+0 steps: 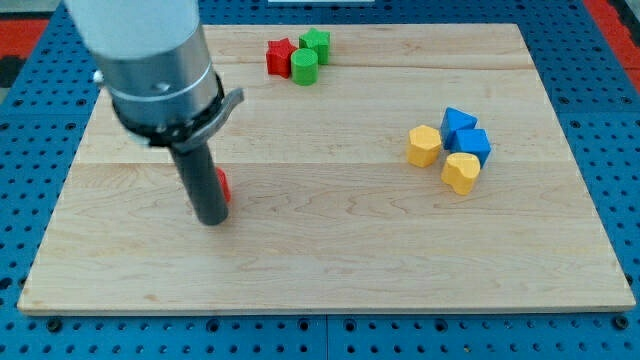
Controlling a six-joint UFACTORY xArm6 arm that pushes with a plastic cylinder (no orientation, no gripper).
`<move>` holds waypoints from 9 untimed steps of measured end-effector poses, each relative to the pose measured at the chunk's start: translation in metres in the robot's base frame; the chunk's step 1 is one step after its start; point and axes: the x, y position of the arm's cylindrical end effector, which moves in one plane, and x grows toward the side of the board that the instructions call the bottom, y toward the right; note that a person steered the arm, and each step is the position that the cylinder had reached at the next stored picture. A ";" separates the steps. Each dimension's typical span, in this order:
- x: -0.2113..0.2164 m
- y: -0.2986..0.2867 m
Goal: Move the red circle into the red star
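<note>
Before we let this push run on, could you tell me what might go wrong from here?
The red circle is almost hidden behind my tip, so contact is hard to judge; an off-centre push could let it slip sideways. The red star sits touching the green blocks, so arriving hard might scatter that cluster. The path is long, so drift could build.

You saw no readable text, label, brand, number or sign anywhere: wooden board (330, 250), blocks, rod, blue pegboard surround (620, 120) all carried none.
</note>
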 end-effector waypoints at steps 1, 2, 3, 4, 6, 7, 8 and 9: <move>-0.045 -0.026; -0.062 -0.041; -0.078 0.015; -0.135 0.021; -0.139 -0.002; -0.188 -0.033; -0.220 -0.027; -0.243 -0.018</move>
